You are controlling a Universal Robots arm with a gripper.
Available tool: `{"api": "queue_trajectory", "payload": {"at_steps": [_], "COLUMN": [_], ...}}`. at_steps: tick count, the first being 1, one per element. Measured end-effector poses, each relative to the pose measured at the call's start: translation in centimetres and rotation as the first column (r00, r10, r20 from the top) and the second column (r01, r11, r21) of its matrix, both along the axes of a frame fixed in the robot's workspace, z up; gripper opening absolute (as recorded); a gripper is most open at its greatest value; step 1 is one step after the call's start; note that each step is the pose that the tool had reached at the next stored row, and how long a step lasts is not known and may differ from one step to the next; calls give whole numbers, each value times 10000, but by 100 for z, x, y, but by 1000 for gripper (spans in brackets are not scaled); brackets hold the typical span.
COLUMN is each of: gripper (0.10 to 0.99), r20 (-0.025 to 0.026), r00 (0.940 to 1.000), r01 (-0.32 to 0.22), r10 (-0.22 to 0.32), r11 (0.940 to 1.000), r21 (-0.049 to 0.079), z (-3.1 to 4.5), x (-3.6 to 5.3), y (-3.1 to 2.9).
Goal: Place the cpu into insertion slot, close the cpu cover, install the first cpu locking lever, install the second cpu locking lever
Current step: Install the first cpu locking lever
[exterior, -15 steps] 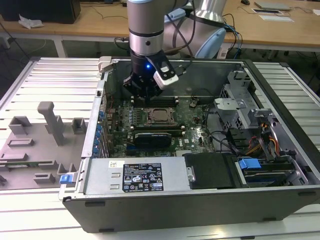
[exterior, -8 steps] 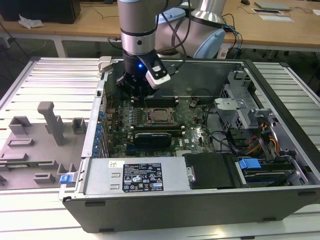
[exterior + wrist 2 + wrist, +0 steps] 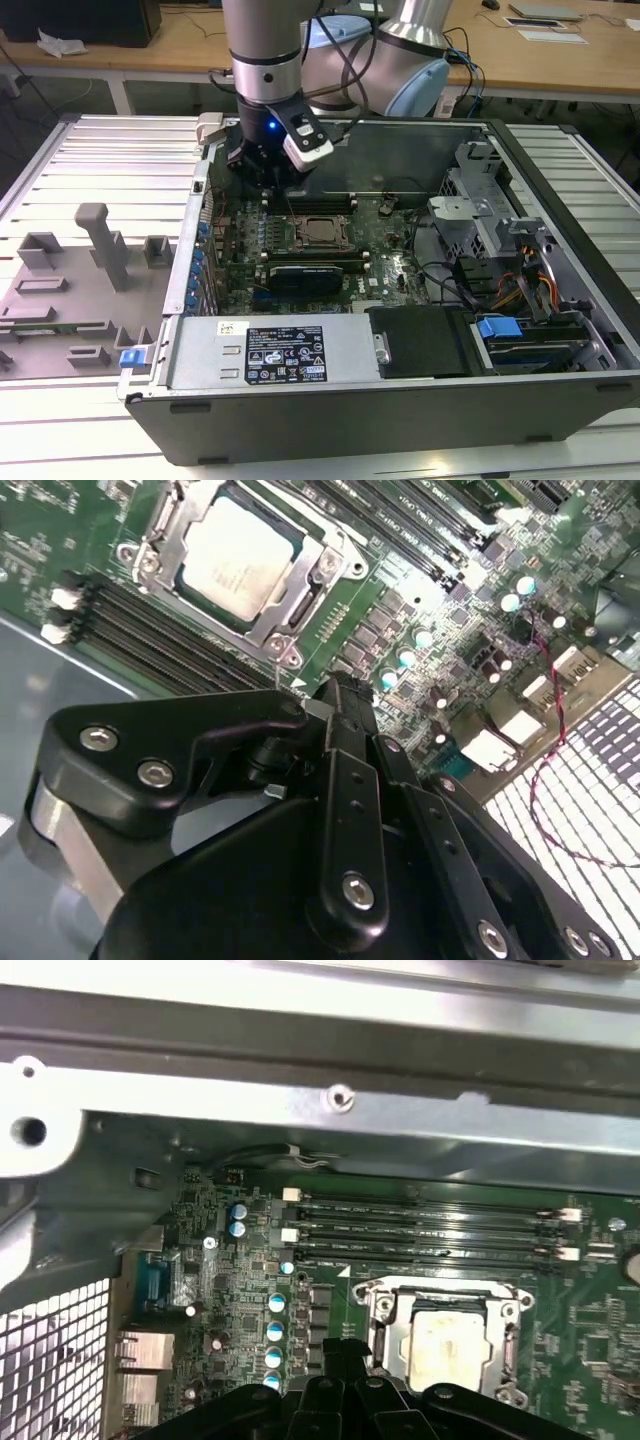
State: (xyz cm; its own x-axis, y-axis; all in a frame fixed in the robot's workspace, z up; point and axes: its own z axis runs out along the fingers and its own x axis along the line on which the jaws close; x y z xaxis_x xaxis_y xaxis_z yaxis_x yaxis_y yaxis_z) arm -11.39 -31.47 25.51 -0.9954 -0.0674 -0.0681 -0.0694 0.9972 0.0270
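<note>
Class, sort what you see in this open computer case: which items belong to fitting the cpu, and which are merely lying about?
Belongs to the job:
cpu, seated in its socket
cpu cover, framing it
end effector, beside the socket

Lying about:
memory slots
power supply
grey parts holder outside the case
blue drive latch

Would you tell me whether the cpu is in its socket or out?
In: the cpu lies flat within the socket on the green board.
</note>
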Motion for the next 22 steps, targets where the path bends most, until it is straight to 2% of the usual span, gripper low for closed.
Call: {"api": "queue_trajectory", "payload": {"at_steps": [2,7,11,13,15,16,17,18,19,20,22], "gripper": [106,106,106,106,106,106,106,106,106,106,106], "r20": [20,23,96,131,168,177,195,205,213,219,220], "r00": [10000,10000,10000,9999,9999,9998,9998,9998,9998,9998,9998], "r01": [-2,0,-9,-22,-40,-47,-59,-66,-71,-72,-71], "r10": [2,0,5,14,25,29,35,38,41,40,39], "r11": [10000,10000,9994,9983,9958,9947,9922,9905,9892,9887,9887], "r21": [3,10,354,583,919,1028,1242,1371,1461,1495,1495], "z": [3,3,3,3,3,3,3,3,3,3,2], "x": [0,-82,-106,-117,-128,-129,-132,-133,-133,-133,-133], "y": [0,5,6,5,5,5,5,5,5,6,6]}}
